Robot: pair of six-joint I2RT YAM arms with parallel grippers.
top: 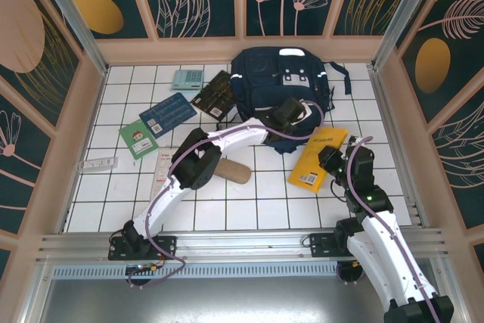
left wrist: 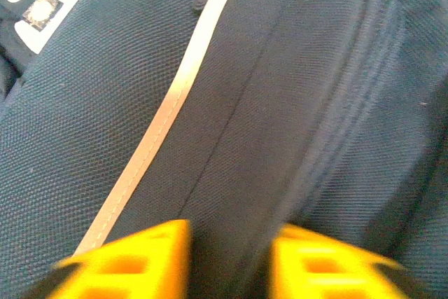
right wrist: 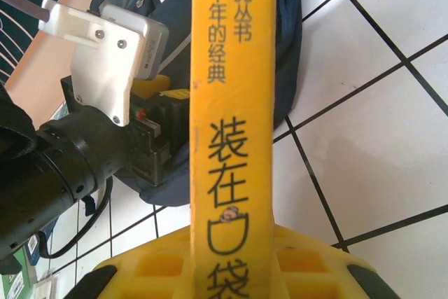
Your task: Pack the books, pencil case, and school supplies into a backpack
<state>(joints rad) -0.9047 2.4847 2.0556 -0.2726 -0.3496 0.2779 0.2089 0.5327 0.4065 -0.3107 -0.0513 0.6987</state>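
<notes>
Backpack (top: 276, 73) under L claw (left wrist: 231, 260); R claw (right wrist: 231, 267) grips yellow book (top: 318, 158).

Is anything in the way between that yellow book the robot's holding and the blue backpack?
Yes: the left gripper sits on the near edge of the backpack, just beside the yellow book that the right gripper holds, so that arm crowds the way in. Whether the bag is open cannot be told.

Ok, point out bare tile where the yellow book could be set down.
Free: near tiles between pencil case and right arm; strip between backpack and right wall. Crowded: left half, with blue book, green book, calculator, packet.
</notes>
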